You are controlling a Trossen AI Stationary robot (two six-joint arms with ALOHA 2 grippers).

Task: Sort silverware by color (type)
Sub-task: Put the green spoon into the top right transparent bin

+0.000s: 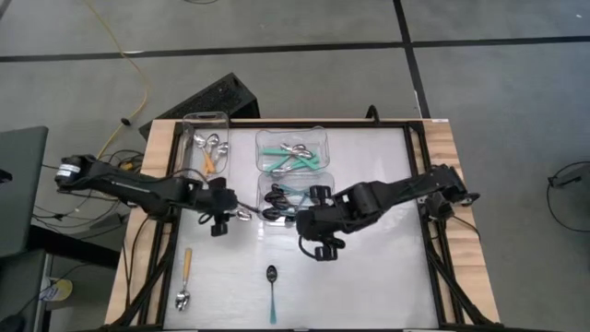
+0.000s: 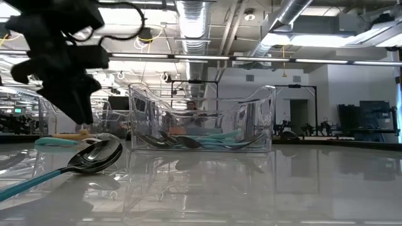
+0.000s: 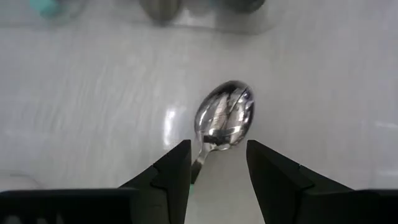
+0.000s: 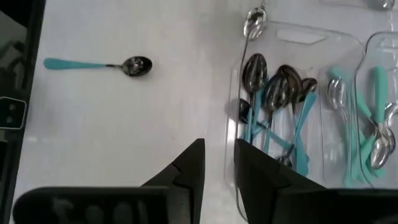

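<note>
Over the desk point(image 1: 369, 277), the left end effector point(image 1: 241, 215) is reaching for a spoon point(image 1: 247, 216) beside the tubs point(image 1: 291, 153). Left wrist: fingers point(image 3: 176, 169) are open above its thin stiff neck; the shiny bowl looks slippery, so grip the handle. Right wrist: right end effector point(image 4: 219, 163) is hovering, slightly parted, empty.

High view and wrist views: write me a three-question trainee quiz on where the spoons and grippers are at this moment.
1. Multiple choice: how many clear tubs stand on the table? A two, B three, C four.
2. True or false: the right gripper carries a spoon.
3. Fill in: the spoon on the table below the left gripper's fingers has a ____ bowl.

Key: 1 B. 2 false: there is nothing between its fingers, and it hangs over bare table beside the tub of black-bowled spoons. 3 silver.
</note>
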